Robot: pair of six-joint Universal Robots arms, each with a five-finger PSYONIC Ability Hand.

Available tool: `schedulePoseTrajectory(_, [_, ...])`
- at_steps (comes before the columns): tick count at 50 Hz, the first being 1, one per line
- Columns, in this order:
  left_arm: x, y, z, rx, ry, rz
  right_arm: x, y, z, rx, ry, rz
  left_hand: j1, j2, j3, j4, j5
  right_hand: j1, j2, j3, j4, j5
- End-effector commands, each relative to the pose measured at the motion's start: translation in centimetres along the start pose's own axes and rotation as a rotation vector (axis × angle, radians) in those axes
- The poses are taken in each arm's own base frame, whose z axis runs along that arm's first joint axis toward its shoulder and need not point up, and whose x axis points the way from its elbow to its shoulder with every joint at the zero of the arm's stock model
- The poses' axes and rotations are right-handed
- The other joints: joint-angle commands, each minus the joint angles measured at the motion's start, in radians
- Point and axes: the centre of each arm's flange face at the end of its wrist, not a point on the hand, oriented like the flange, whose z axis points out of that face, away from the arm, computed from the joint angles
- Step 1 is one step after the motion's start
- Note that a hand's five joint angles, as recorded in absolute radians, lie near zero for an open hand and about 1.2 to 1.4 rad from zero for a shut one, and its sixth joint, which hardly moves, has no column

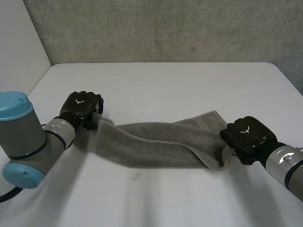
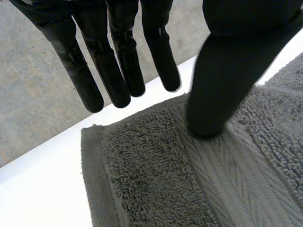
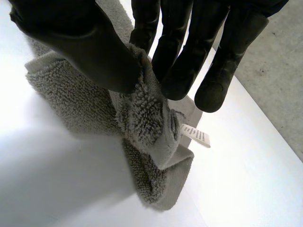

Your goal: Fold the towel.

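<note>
While the right hand's (image 3: 78, 45) fingers (image 3: 182, 71) pinch the nubby grey towel's (image 1: 156, 144) bunched end, the left hand's (image 2: 215, 85) fingers (image 2: 118, 71) extend straight.

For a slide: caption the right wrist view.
Right hand pinches a bunched end of the grey towel on the white table, care label showing.

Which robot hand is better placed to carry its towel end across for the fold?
Right, probably: the right robot hand pinches the towel between thumb and fingers. The left robot hand has straight fingers past the towel's edge; only its thumb rests on it.
</note>
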Motion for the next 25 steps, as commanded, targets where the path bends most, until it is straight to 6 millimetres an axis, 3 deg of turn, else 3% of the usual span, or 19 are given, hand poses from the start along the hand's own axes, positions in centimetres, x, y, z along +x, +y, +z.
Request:
schedulePoseTrajectory(1, [0.0, 0.2, -0.1, -0.005, -0.003, -0.001, 1.3, 0.4, 0.3, -0.005, 0.042, 0.007, 0.492, 0.494, 0.504, 0.503, 0.505, 0.059, 0.064, 0.057, 0.056, 0.04])
schedulePoseTrajectory(6, [-0.2, -0.5, -0.6, 0.011, -0.009, 0.01, 2.7, -0.2, 0.6, 0.008, 0.084, 0.001, 0.493, 0.495, 0.506, 0.504, 0.506, 0.059, 0.064, 0.057, 0.056, 0.04])
schedulePoseTrajectory(11, [-0.7, -3.4, -1.6, 0.085, -0.027, 0.033, 5.2, -2.5, 0.7, 0.07, 0.156, -0.022, 0.493, 0.495, 0.506, 0.504, 0.506, 0.059, 0.064, 0.057, 0.056, 0.04])
schedulePoseTrajectory(12, [-0.7, -4.8, -2.2, 0.118, -0.03, 0.038, 6.1, -3.8, 0.2, 0.101, 0.189, -0.041, 0.493, 0.495, 0.506, 0.504, 0.506, 0.059, 0.064, 0.057, 0.056, 0.04])
schedulePoseTrajectory(13, [-0.9, -6.4, -2.9, 0.157, -0.039, 0.042, 6.2, -3.8, 0.2, 0.102, 0.189, -0.041, 0.493, 0.495, 0.506, 0.504, 0.506, 0.059, 0.064, 0.057, 0.056, 0.04])
schedulePoseTrajectory(14, [-0.9, -6.4, -3.0, 0.158, -0.04, 0.042, 7.1, -5.7, -1.1, 0.148, 0.233, -0.065, 0.493, 0.495, 0.506, 0.504, 0.506, 0.059, 0.064, 0.057, 0.056, 0.04])
schedulePoseTrajectory(15, [-1.1, -8.2, -4.0, 0.2, -0.049, 0.048, 8.0, -7.9, -2.8, 0.199, 0.277, -0.093, 0.493, 0.495, 0.506, 0.504, 0.506, 0.059, 0.064, 0.057, 0.056, 0.04])
schedulePoseTrajectory(16, [-1.4, -10.1, -5.3, 0.246, -0.063, 0.054, 8.0, -7.9, -2.9, 0.2, 0.278, -0.093, 0.493, 0.495, 0.506, 0.504, 0.506, 0.059, 0.064, 0.057, 0.056, 0.04])
schedulePoseTrajectory(17, [-1.4, -10.1, -5.3, 0.246, -0.063, 0.055, 8.7, -9.6, -4.5, 0.24, 0.311, -0.111, 0.493, 0.495, 0.506, 0.504, 0.506, 0.059, 0.064, 0.057, 0.056, 0.04])
schedulePoseTrajectory(19, [-2.0, -12.8, -7.3, 0.322, -0.087, 0.061, 9.2, -10.8, -5.5, 0.262, 0.332, -0.119, 0.493, 0.495, 0.506, 0.504, 0.506, 0.059, 0.064, 0.057, 0.056, 0.04])
schedulePoseTrajectory(22, [-2.0, -13.5, -7.9, 0.346, -0.089, 0.06, 9.6, -12.0, -6.6, 0.286, 0.334, -0.095, 0.493, 0.495, 0.506, 0.504, 0.506, 0.059, 0.064, 0.057, 0.056, 0.04])
schedulePoseTrajectory(25, [-2.3, -12.3, -8.1, 0.316, -0.093, 0.039, 9.1, -11.6, -6.8, 0.267, 0.3, -0.049, 0.493, 0.495, 0.506, 0.504, 0.506, 0.059, 0.064, 0.057, 0.056, 0.04])
